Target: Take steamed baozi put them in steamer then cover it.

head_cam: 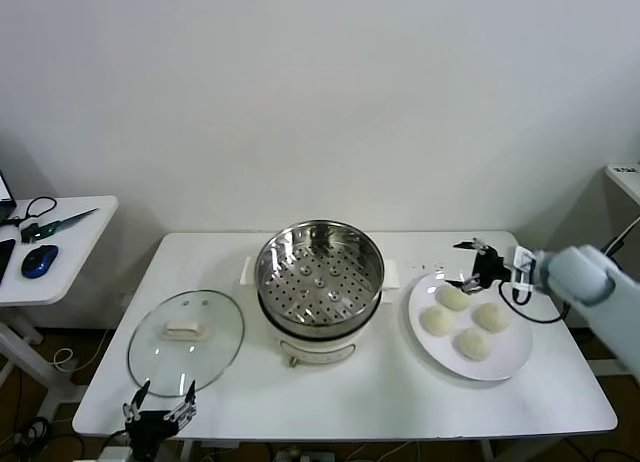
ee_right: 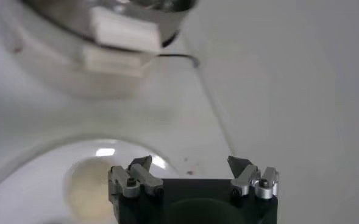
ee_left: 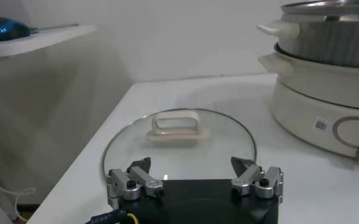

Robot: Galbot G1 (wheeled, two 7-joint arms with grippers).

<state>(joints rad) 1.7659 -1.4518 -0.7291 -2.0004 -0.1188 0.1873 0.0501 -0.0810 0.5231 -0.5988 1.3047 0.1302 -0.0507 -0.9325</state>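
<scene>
The right gripper (head_cam: 474,265) hangs spread wide at the centre right of the head view, just above the far rim of the flat white round plate (head_cam: 505,366), pinching nothing. Four small, smooth, cream-white steamed baozi (head_cam: 452,297) sit clustered on that plate, plump and unmarked. The round shiny stainless-steel steamer (head_cam: 320,272), its perforated tray bare, stands mid-frame. The left gripper (head_cam: 159,407) waits at the lower left with its fingers apart, beside the round glass lid (head_cam: 186,340). The soft dough could dent or tear if squeezed hard, and an off-centre descent might nudge a neighbouring bun off the plate.
</scene>
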